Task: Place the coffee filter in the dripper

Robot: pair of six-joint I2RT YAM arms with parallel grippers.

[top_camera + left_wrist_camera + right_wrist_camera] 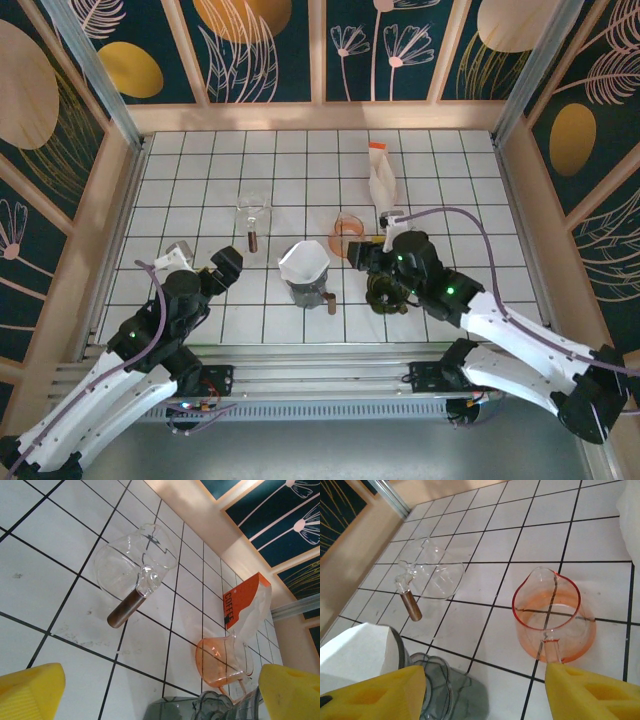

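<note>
One word to read here: "COFFEE", printed along the orange band of the coffee bag (pixel 248 605), at three o'clock in the left wrist view.

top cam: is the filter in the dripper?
Yes, the white filter sits point-down in the grey dripper, with its rim standing above the dripper's.

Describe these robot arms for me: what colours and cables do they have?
The left arm and right arm match: white links near the base, chunky black joints further out, a lilac cable alongside each, small green lights, and bright yellow jaws.
</note>
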